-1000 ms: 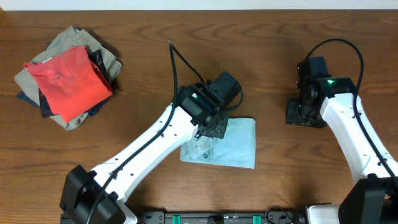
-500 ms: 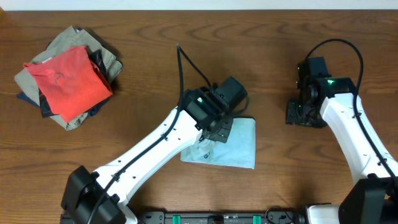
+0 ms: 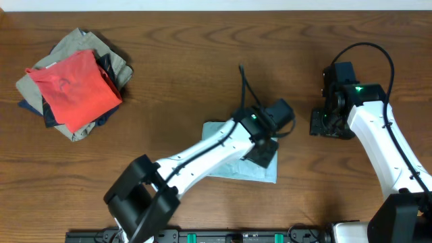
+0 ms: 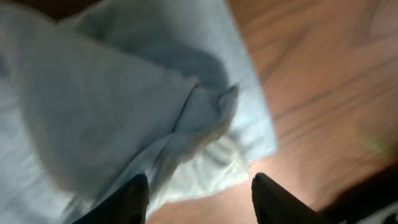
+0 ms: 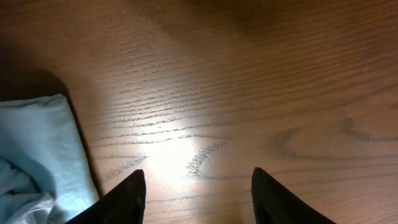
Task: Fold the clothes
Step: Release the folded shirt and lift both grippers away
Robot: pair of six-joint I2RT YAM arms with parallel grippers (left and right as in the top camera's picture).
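Already most of the folding looks done. Well left of the light blue-grey thin-fabric T-shirt (image 3: 253, 172) and further back sits a heap with a red-orange garment (image 3: 74, 84) on a khaki-beige one (image 3: 40, 75). The shirt itself lies on the brown wooden table (image 3: 169, 67) as a compact layered rectangle. One loose, puckered flap shows in the left wrist view, so I judge that a last tuck or smoothing is left. The left gripper (image 3: 263, 154) hovers over the shirt's right part, fingers spread and holding nothing. The right gripper (image 3: 327, 125) waits to the right of the shirt, apart from it, also spread over bare wood. Since a second ago the heap is unchanged, the left arm has swung from the shirt's left part across to its right, and the right arm has not moved.
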